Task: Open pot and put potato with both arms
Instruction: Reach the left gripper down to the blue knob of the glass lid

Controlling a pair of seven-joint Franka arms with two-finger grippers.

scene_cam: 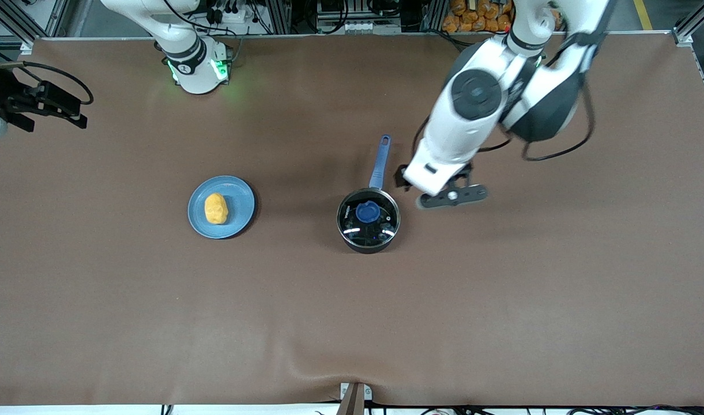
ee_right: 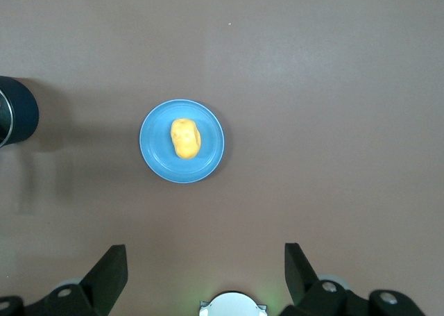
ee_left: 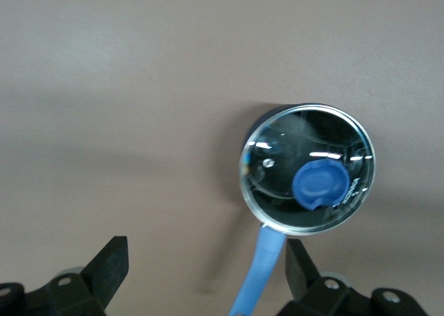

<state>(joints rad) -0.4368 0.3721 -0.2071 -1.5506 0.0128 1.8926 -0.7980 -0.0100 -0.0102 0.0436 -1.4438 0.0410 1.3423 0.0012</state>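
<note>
Two end effectors, both spread wide and empty: the left end effector (ee_left: 205, 278) hangs over the worktop (scene_cam: 501, 300) beside the lidded pot (scene_cam: 368, 220) (near its blue handle) — the right end effector (ee_right: 205, 278) hovers over the worktop, the potato (scene_cam: 216, 208) on its blue plate (scene_cam: 241, 199) toward the right arm's end.

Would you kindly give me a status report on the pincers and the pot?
Left pincer open over table beside pot. Right pincer open, high above table, well to the side of potato on plate. Lid on. Nothing in the way.
</note>
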